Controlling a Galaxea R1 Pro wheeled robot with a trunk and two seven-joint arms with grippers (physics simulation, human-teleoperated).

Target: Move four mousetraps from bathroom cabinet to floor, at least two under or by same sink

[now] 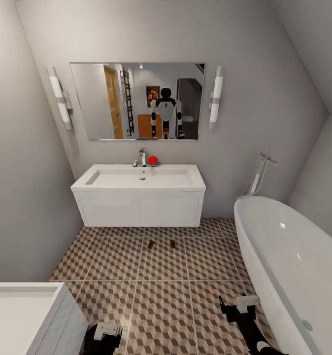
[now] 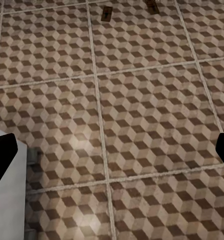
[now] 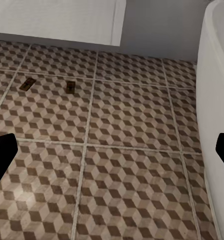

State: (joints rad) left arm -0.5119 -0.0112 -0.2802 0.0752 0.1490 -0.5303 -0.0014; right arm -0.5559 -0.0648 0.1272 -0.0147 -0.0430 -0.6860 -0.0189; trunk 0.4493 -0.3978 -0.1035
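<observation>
Two mousetraps (image 1: pixel 150 244) (image 1: pixel 172 243) lie flat on the bathroom floor (image 1: pixel 161 296), a short way in front of the wall-hung white sink (image 1: pixel 139 195). The right wrist view shows the same pair (image 3: pixel 26 83) (image 3: pixel 70 86) below the sink's front (image 3: pixel 57 20). In the left wrist view they lie far off (image 2: pixel 106 14) (image 2: pixel 152 6). My left gripper (image 2: pixel 112 152) is open over bare tiles, and so is my right gripper (image 3: pixel 112 150); nothing is between the fingers of either. Both (image 1: pixel 103 336) (image 1: pixel 239 306) hang well above the floor. The cabinet is out of view.
A rounded white bathtub (image 1: pixel 294 271) fills the right side, close to my right arm. A white unit (image 1: pixel 23 315) stands at the near left beside my left arm. A mirror (image 1: pixel 136 101) over the sink reflects the robot. A red object (image 1: pixel 152 159) sits by the tap.
</observation>
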